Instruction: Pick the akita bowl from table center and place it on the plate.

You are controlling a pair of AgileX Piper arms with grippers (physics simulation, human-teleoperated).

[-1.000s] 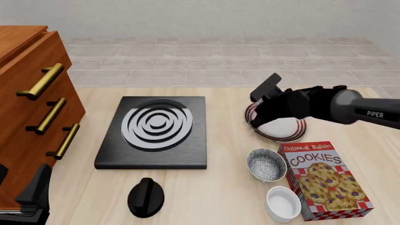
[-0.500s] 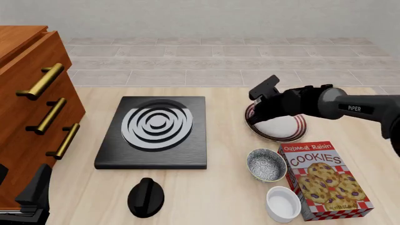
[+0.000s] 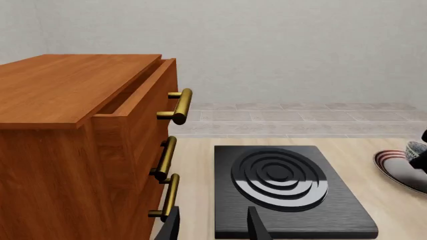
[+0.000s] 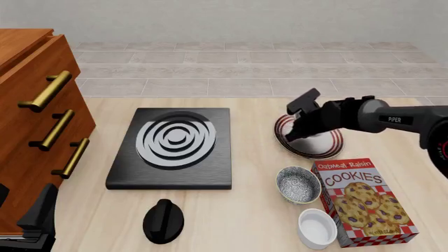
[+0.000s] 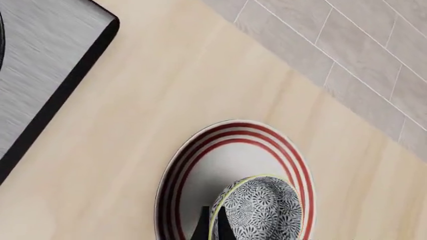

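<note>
Right jaws: pinched on the rim of the akita bowl; one dark finger shows inside the rim, the bowl tipped on its side over the plate.
Akita bowl, place: above the plate's white middle, right of the table's centre; whether it touches the plate I cannot tell.
Right arm: comes in from the right edge and covers the bowl and part of the plate in the front view.
Left jaws: spread, nothing between the two dark fingertips; low at the near left.
Room round the plate: bare table to its left, up to the black hob; bare table on its far side to the table's edge.
Near the plate: a darker speckled bowl sits just on its near side, the cookie box beside that.
Near right corner: a plain white bowl touching the box's left side.
Near centre: a black knob alone on bare wood, apart from the hob.
Left edge: wooden drawer cabinet with three brass handles; top drawer slightly pulled out.
Writing: "Oatmeal Raisin COOKIES" on the box; "PiPER" on the right arm.
Surface: pale wood table.
Room: grey tiled floor beyond the far edge, then a plain light wall.
</note>
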